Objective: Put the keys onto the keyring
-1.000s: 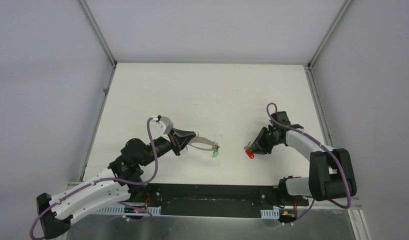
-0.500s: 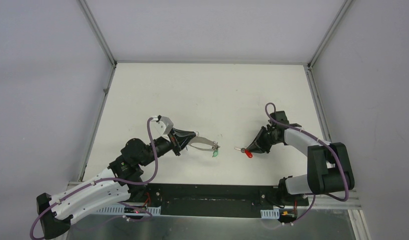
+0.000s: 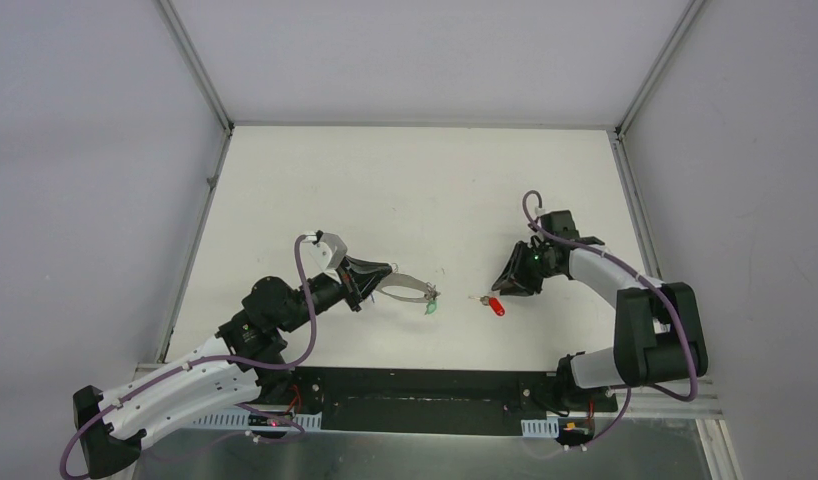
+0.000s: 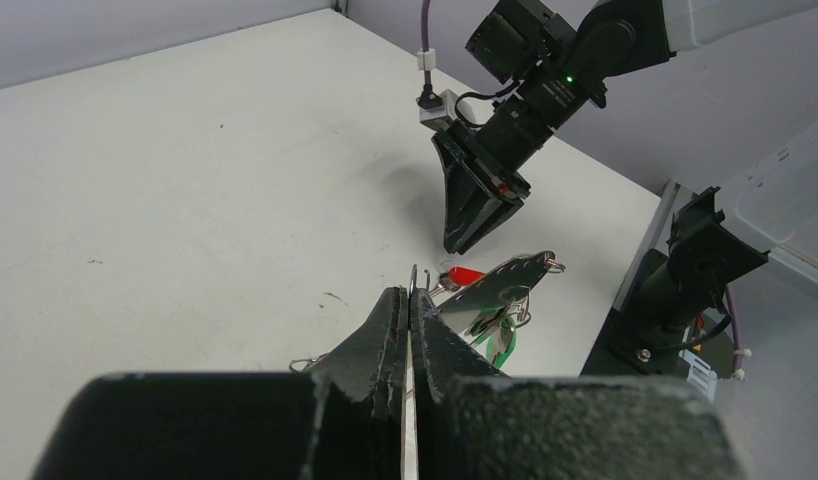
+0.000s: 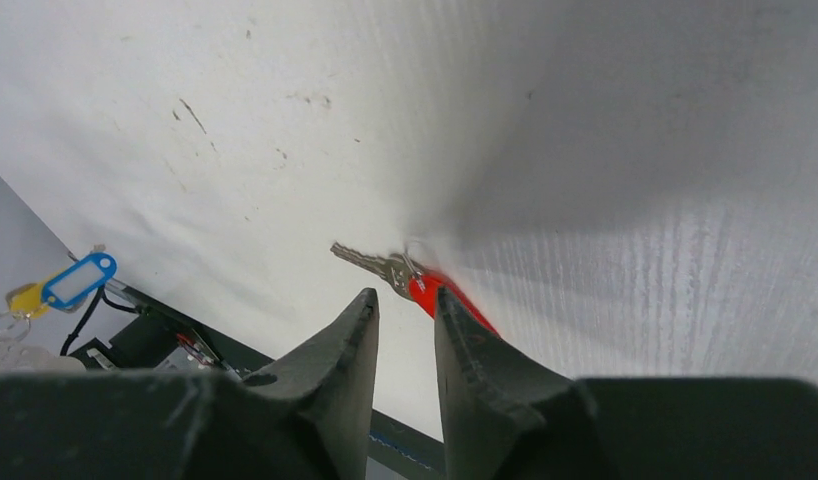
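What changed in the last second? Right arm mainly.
The right gripper pulled back from the red key, toward the far side of the table. Its jaws stand apart with nothing between them. The key lies free, its silver blade now uncovered. Unchanged: the left gripper stays shut on the keyring, with the green key hanging from it.

I see bright, even light on the white table [image 3: 385, 180]; a soft shadow darkens my right wrist view, near fingers [image 5: 325, 390] blurred.
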